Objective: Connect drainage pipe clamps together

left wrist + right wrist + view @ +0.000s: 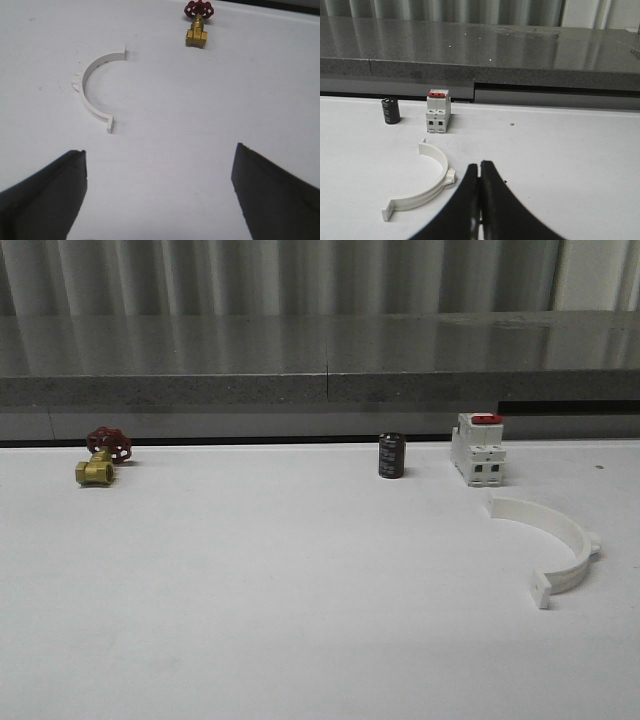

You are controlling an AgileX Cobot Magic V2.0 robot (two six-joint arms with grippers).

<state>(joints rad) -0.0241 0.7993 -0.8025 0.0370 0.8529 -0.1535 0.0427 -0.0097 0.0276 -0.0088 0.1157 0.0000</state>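
Observation:
One white drainage pipe clamp (535,510) lies flat on the right of the white table, in front of the breaker; in the right wrist view this half-ring (417,199) has its outer lug just beside my right gripper (480,164). That gripper is shut with nothing in it and hangs apart from the clamp. A second white half-ring clamp (84,92) lies on the table in the left wrist view, ahead of my left gripper (160,150). The left gripper is wide open and empty, with bare table between its dark fingers (50,195).
A brass valve with a red handwheel (98,460) (198,22) sits at the back left. A black cylinder (391,455) (390,110) and a white breaker with a red top (478,450) (438,111) stand at the back right. A grey ledge (320,390) runs behind the table.

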